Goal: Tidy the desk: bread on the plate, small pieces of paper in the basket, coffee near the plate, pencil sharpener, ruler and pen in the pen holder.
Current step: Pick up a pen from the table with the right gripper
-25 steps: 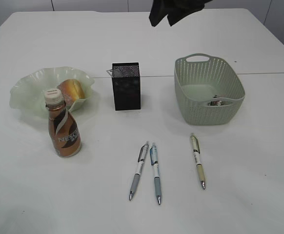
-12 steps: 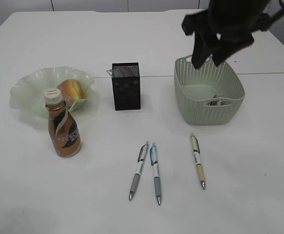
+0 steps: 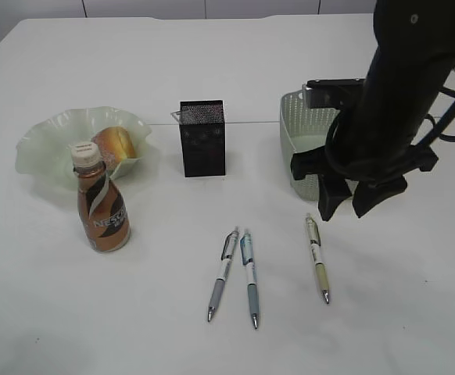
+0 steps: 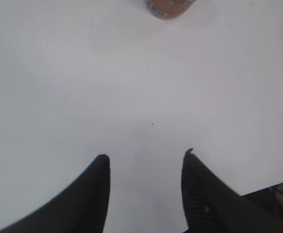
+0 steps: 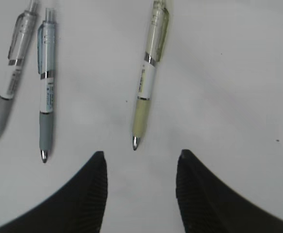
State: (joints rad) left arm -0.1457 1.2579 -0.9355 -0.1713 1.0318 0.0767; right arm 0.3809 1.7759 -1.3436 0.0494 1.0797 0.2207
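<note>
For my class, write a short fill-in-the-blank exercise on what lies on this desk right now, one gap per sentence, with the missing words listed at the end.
1. The number of pens lying on the table is ____.
2. The bread lies on the pale green ____.
3. The coffee bottle stands ____, its cap on.
4. The open right gripper hovers nearest the pen with the ____ grip.

Missing words: three; plate; upright; yellow
</note>
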